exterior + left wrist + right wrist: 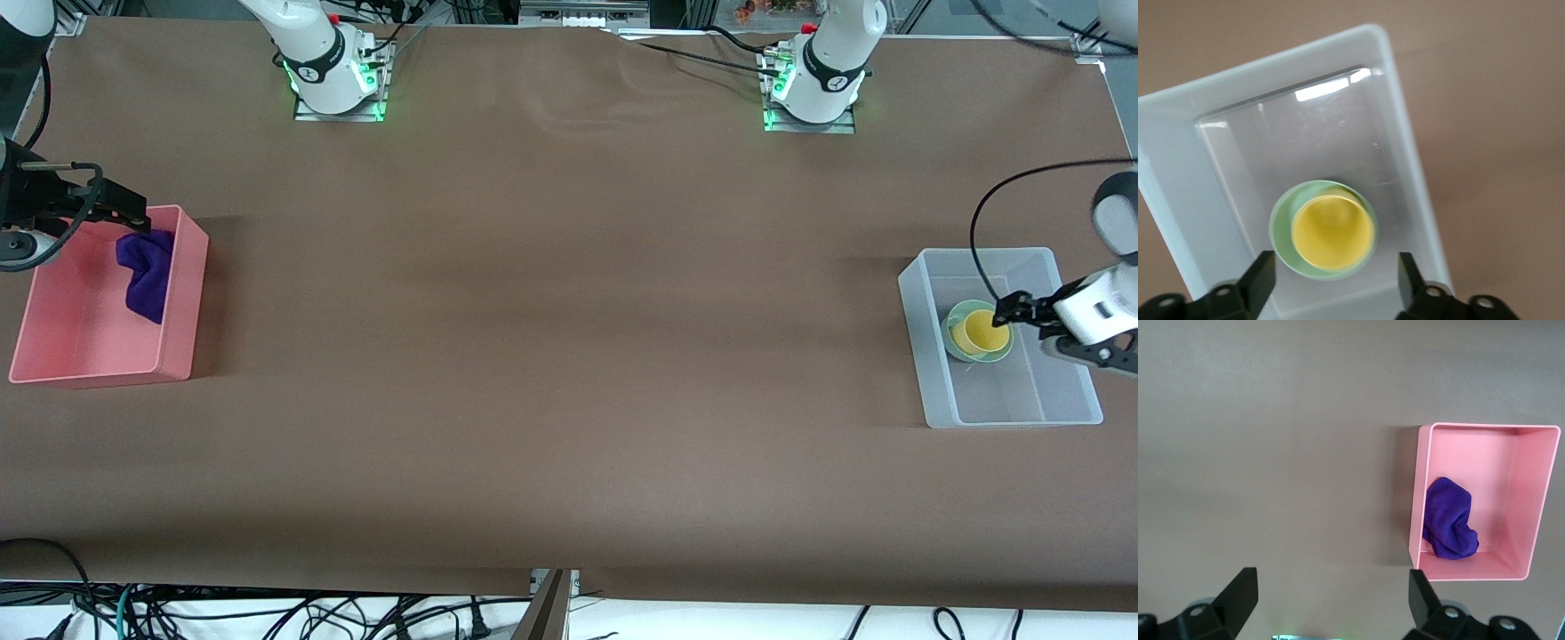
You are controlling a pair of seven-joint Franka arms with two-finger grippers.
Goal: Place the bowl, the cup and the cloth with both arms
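Observation:
The yellow cup stands inside the pale green bowl, and both sit in a clear plastic bin at the left arm's end of the table. My left gripper hovers just over them, open and empty. In the left wrist view the cup and bowl lie between the spread fingers of the gripper. The purple cloth lies crumpled in a pink bin at the right arm's end. My right gripper is open and empty above that bin's rim. It also shows in the right wrist view.
In the right wrist view the pink bin holds the cloth against one wall. The clear bin holds only the bowl and cup. Brown table surface stretches between the two bins. Both arm bases stand along the table edge farthest from the front camera.

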